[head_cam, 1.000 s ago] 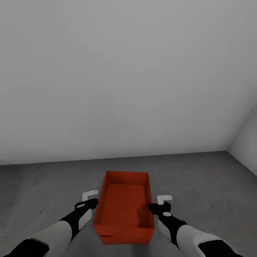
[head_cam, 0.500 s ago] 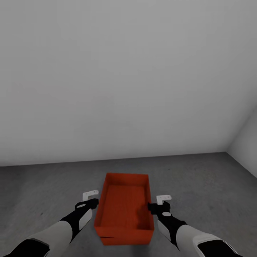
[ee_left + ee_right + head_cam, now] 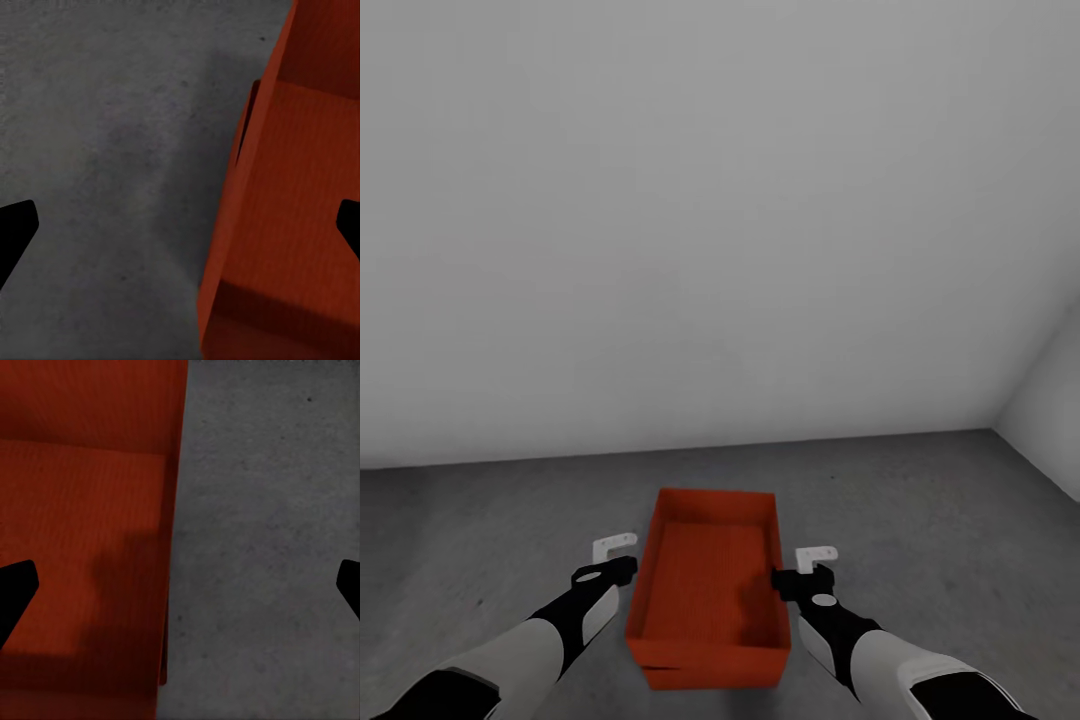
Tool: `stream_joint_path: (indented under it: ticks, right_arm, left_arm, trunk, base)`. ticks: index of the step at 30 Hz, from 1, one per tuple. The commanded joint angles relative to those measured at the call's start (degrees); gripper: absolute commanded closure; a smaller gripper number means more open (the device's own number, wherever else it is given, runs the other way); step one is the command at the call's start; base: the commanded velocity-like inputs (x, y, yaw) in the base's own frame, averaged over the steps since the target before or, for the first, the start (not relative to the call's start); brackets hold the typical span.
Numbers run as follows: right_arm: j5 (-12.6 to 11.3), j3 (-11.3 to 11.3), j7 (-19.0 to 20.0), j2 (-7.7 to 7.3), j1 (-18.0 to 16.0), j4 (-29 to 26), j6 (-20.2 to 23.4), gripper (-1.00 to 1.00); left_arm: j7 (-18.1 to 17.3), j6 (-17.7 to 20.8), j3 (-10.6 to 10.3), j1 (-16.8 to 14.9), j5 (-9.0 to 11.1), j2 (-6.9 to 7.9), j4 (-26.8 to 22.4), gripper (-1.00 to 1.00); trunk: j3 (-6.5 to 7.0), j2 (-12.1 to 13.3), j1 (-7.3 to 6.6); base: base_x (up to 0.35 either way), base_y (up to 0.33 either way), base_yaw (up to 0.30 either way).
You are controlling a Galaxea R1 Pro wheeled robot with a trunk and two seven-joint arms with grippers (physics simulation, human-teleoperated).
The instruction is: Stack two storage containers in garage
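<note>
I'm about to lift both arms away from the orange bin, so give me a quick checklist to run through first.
1. Storage container rests on a second container: ok.
2. Left gripper open, astride one long wall: ok.
3. Right gripper open, astride the opposite wall: ok.
4. Container upright and level: ok.
5. Properly stacked on a second container: cannot tell; just a stepped orange edge shows beneath it.

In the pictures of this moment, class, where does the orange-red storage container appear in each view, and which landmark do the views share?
Head view: storage container low centre, between both grippers.
Left wrist view: container wall and rim on the right side.
Right wrist view: container on the left side.
Shared landmark: the dark grey concrete floor beside the container.
</note>
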Motion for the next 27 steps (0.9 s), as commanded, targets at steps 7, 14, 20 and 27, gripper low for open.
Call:
stream_joint_path:
  ticks: [7,14,20,27]
  right_arm:
    - [-0.09,0.38,-0.20,0.08,-0.04,0.07,-0.11,-1.00]
    - [-0.11,0.37,-0.19,0.05,-0.04,0.07,-0.11,-1.00]
    - [-0.11,0.37,-0.25,0.05,-0.04,0.07,-0.11,-1.00]
    - [-0.09,0.35,-0.26,0.05,-0.04,0.07,-0.11,-1.00]
  left_arm:
    - [0.31,-0.02,-0.49,-0.03,0.26,-0.05,-0.03,-1.00]
    - [0.31,-0.02,-0.49,-0.03,0.17,-0.05,-0.03,-1.00]
    - [0.31,-0.02,-0.49,-0.03,0.16,-0.05,-0.03,-1.00]
    - [0.31,-0.02,-0.49,-0.03,0.16,-0.05,-0.03,-1.00]
  trunk:
    - [1.21,2.79,-1.55]
    - [2.47,5.60,-3.08]
    - [3.55,8.01,-4.40]
    - [4.80,10.82,-5.94]
  base:
    - [0.000,0.000,0.000]
    - [0.000,0.000,0.000]
    - [0.000,0.000,0.000]
    - [0.000,0.000,0.000]
